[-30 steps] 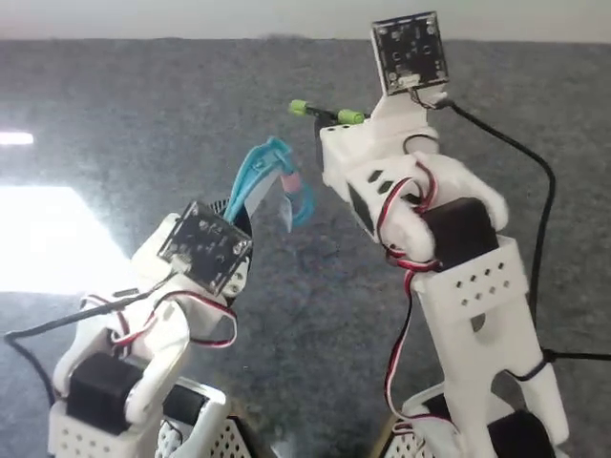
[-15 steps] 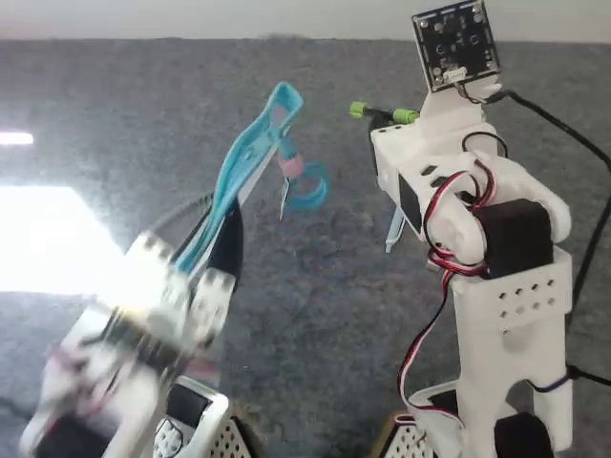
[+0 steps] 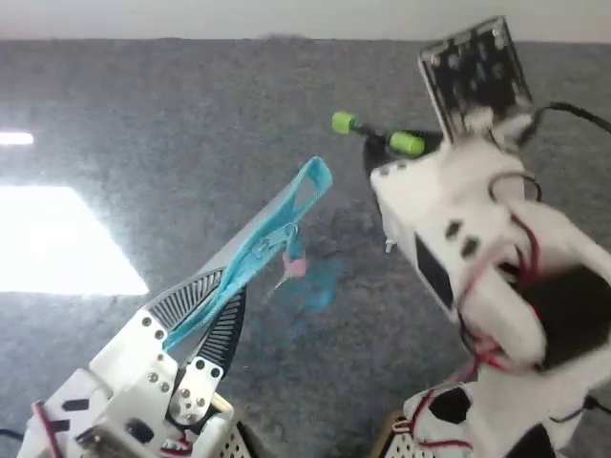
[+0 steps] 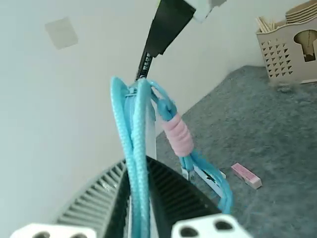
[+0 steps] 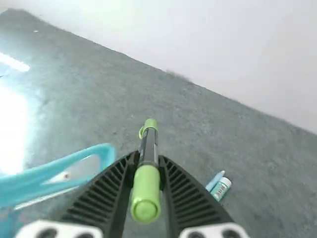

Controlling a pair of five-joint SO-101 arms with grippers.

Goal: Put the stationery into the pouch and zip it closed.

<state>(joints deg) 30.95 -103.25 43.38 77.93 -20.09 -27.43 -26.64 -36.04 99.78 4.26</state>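
Grey speckled felt covers the table (image 3: 143, 114), with a plain white wall behind it. The left gripper (image 4: 134, 166) is clamped on the lower end of the blue pouch (image 3: 272, 234) and holds it off the table, its long axis slanting up and away from that arm toward the right arm. The right gripper (image 5: 147, 159) is closed around a black pen (image 3: 374, 134) with green ends, gripped about mid-barrel. In the high view the pen lies crosswise, one green tip just beyond the pouch's upper end and apart from it. The right arm is therefore the one to bring the pen in, probably by turning it to run along the pouch's axis. Whether the pouch mouth gapes is hard to tell, since it shows edge-on. A pink zip charm (image 4: 177, 136) hangs beside it. On the felt lie a pink eraser (image 4: 246, 175) and a small blue-and-white tube (image 5: 219, 186), both well apart from the grippers. A pale perforated organiser (image 4: 290, 44) stands farther off.
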